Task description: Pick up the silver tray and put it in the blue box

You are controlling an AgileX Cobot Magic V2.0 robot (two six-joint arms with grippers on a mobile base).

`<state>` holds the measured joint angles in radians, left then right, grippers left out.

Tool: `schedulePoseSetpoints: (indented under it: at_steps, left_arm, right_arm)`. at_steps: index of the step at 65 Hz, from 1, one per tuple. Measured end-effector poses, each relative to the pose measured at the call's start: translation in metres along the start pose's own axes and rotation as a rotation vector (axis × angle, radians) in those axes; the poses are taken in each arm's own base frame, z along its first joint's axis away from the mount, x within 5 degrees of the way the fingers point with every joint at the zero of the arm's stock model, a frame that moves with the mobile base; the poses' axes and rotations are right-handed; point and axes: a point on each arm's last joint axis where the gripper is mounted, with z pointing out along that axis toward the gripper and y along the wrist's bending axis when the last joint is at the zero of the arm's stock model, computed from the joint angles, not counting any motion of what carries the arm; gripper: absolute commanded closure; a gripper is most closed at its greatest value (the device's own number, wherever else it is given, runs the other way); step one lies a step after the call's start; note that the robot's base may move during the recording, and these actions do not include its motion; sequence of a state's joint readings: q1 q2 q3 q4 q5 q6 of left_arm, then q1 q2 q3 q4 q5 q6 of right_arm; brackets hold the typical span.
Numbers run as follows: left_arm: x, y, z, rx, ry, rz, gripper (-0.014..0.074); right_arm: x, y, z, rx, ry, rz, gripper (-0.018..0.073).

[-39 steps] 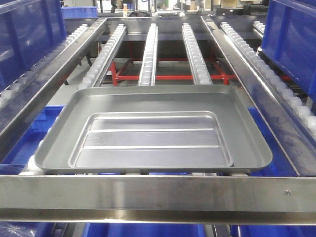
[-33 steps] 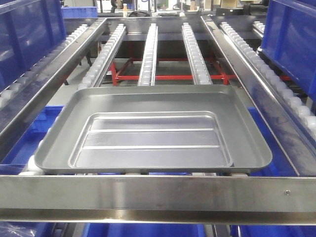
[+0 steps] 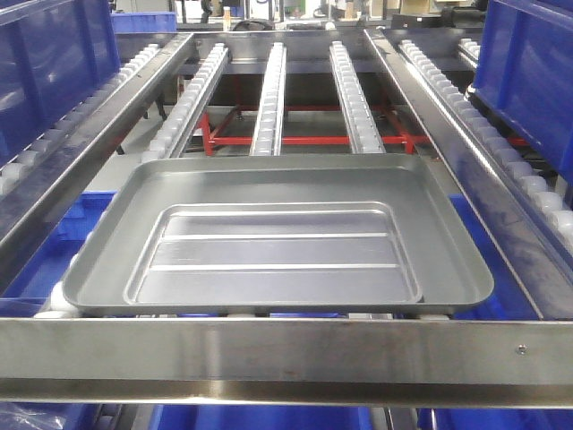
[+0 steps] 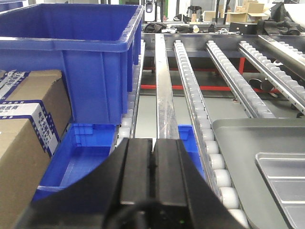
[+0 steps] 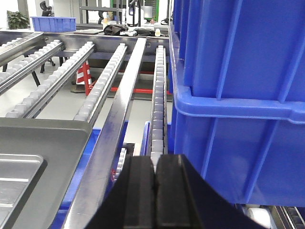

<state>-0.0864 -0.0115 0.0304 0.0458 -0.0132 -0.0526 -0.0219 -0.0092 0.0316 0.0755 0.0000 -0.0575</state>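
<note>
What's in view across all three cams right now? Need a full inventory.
silver tray: 1, silver, empty, lying on the roller rails just behind the front steel bar
roller rails: 3 in the centre lane, white rollers in steel channels, running away from the camera; more along both side lanes
front steel bar: 1, steel, across the near edge
red frame: 1, red, beneath the rails
upper blue bin: 1, blue, on the left side lane
lower blue bin: 1, blue, below the left rails
stacked blue bins: at least 2, blue, on the right side lane
cardboard boxes: 2, brown, far left
left gripper: 1, black, shut, empty, left of the tray
right gripper: 1, black, shut, empty, right of the tray
</note>
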Motion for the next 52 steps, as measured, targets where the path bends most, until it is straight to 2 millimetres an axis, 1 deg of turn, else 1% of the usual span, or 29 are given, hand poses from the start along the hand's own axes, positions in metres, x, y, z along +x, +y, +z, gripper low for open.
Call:
schedulePoseSetpoints:
  at_steps: [8, 13, 17, 19, 22, 23, 25, 26, 28, 29, 34, 39, 42, 45, 52]
  left_arm:
    - [0.000, 0.000, 0.000, 0.000, 0.000, 0.000, 0.0700]
    - [-0.001, 0.000, 0.000, 0.000, -0.009, 0.000, 0.0700]
    - [-0.007, 0.000, 0.000, 0.000, -0.016, -0.005, 0.0700]
    - [-0.015, 0.000, -0.001, -0.001, -0.027, -0.007, 0.0700]
    - [-0.032, 0.000, -0.004, -0.002, -0.049, -0.009, 0.0700]
    - [-0.041, 0.000, -0.005, -0.003, -0.058, -0.009, 0.0700]
    - [-0.056, 0.000, -0.008, -0.003, -0.073, -0.013, 0.0700]
    - [-0.061, 0.000, -0.008, -0.004, -0.058, -0.015, 0.0700]
    - [-0.077, 0.000, -0.009, -0.006, -0.035, -0.018, 0.0700]
    - [-0.088, 0.000, -0.010, -0.006, -0.027, -0.021, 0.0700]
    - [-0.109, 0.000, -0.001, -0.009, 0.106, -0.031, 0.0700]
    - [-0.117, 0.000, 0.012, -0.013, 0.289, -0.036, 0.0700]
    - [-0.118, 0.000, 0.023, -0.017, 0.395, -0.035, 0.0700]
    - [-0.114, 0.000, 0.035, -0.019, 0.496, -0.036, 0.0700]
    - [-0.094, -0.003, 0.063, -0.010, 0.696, -0.077, 0.0700]
  right_arm:
    - [0.000, 0.000, 0.000, 0.000, 0.000, 0.000, 0.0503]
    - [-0.003, 0.000, 0.000, 0.002, -0.034, 0.000, 0.0503]
    - [-0.008, 0.000, 0.000, 0.004, -0.071, 0.000, 0.0503]
    - [-0.013, 0.000, -0.001, 0.003, -0.086, 0.000, 0.0503]
    - [-0.027, 0.000, -0.003, 0.000, -0.101, 0.000, 0.0503]
    - [-0.036, 0.001, -0.004, -0.001, -0.117, 0.000, 0.0503]
    - [-0.047, 0.001, -0.006, -0.004, -0.120, 0.000, 0.0503]
    - [-0.056, 0.001, -0.008, -0.006, -0.119, 0.000, 0.0503]
    - [-0.074, 0.002, -0.010, -0.010, -0.113, -0.001, 0.0503]
    - [-0.084, 0.003, -0.011, -0.014, -0.091, -0.002, 0.0503]
    - [-0.103, 0.004, -0.005, -0.024, 0.056, -0.003, 0.0503]
    - [-0.110, 0.005, 0.008, -0.032, 0.242, -0.005, 0.0503]
    - [-0.110, 0.006, 0.018, -0.035, 0.350, -0.004, 0.0503]
    - [-0.107, 0.006, 0.028, -0.038, 0.446, -0.004, 0.0503]
    - [-0.094, 0.006, 0.049, -0.040, 0.610, 0.003, 0.0503]
